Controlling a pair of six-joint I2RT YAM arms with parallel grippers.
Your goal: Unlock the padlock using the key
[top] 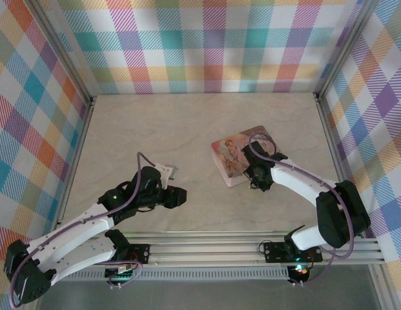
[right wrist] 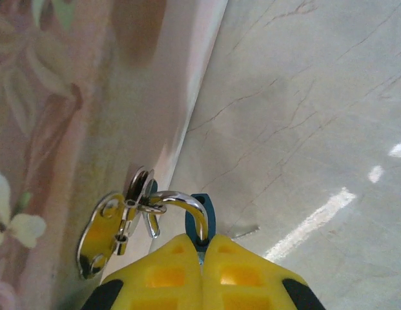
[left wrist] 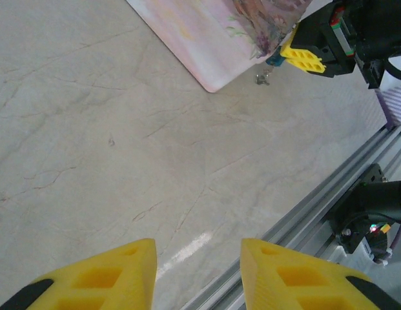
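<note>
Top external: right gripper is down at the near edge of the tin; left gripper is well apart to the left.

Left wrist: left fingers are spread with nothing between them, over bare table. Far across, the right gripper sits at the tin corner, with a teal bit of padlock at its tip and silver metal just beside. Right wrist: the fingers are pressed together, pinching the padlock body. The silver shackle arcs out above them, and hooks through the metal hasp on the tin wall. Shackle latched or open: cannot tell. Judgement: the lock is gripped, so that part is done. A key looks to be in the lock already, and the left gripper is empty, so gripping the key and turning it remain.
</note>
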